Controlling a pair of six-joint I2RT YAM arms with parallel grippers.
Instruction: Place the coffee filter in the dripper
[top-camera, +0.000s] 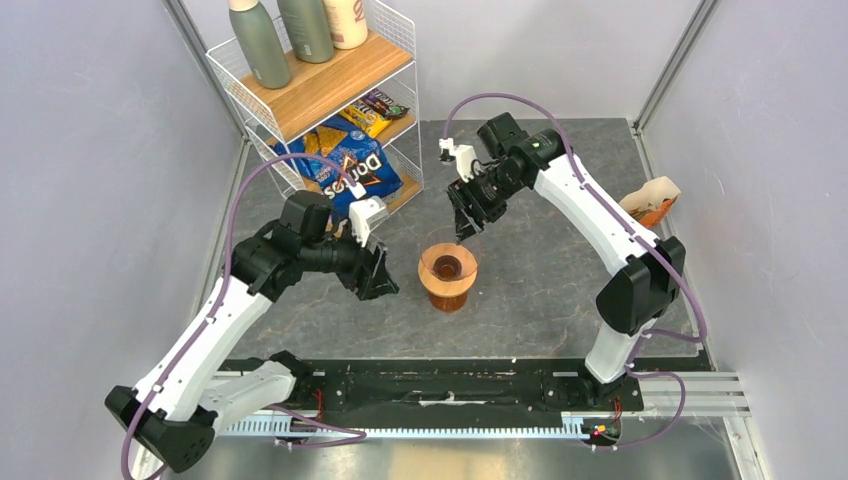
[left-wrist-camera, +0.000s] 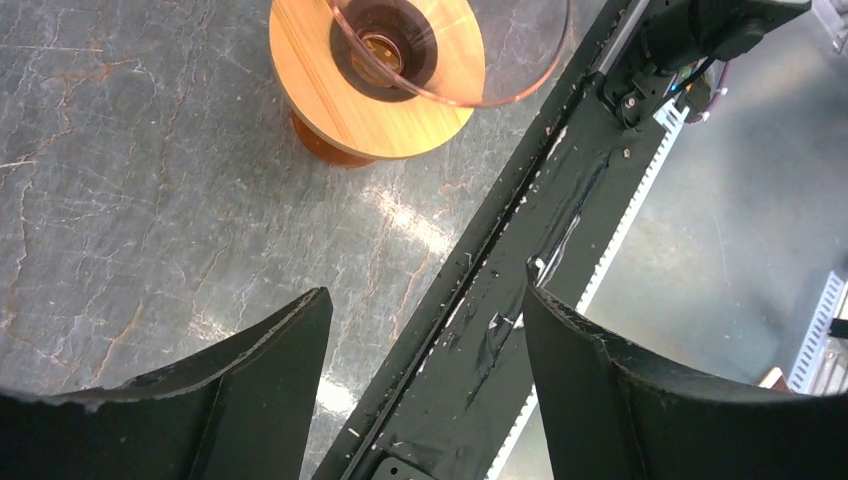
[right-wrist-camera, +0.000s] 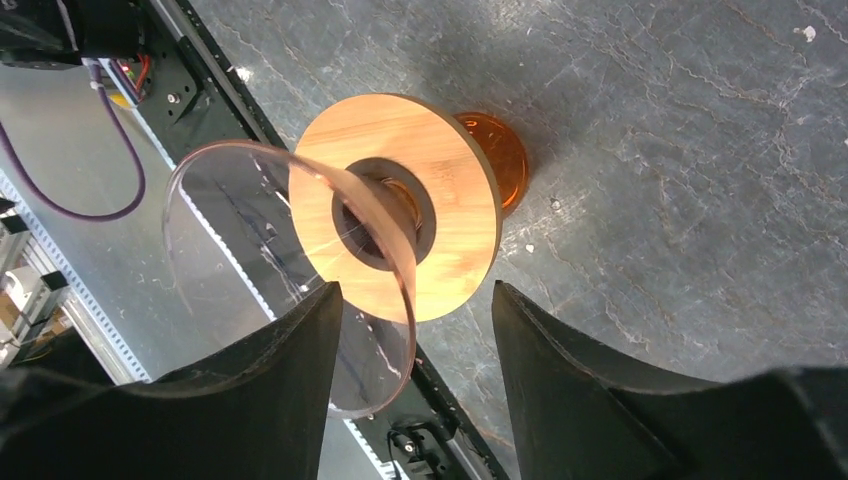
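The dripper (top-camera: 447, 262), a clear pink-tinted cone, sits in the hole of a round wooden ring (top-camera: 430, 276) on an amber glass beaker (top-camera: 448, 298) at the table's middle. It also shows in the left wrist view (left-wrist-camera: 490, 70) and the right wrist view (right-wrist-camera: 240, 240). My left gripper (top-camera: 383, 283) is open and empty, high and just left of the beaker. My right gripper (top-camera: 462, 228) is open and empty, hanging just behind and above the dripper. No single coffee filter is in view. An orange-and-cream pack of filters (top-camera: 650, 203) leans at the right wall.
A white wire shelf (top-camera: 330, 90) stands at the back left with bottles on top, a blue Doritos bag (top-camera: 350, 170) and snack bars below. A black rail (top-camera: 450, 385) runs along the near edge. Grey walls close in on both sides.
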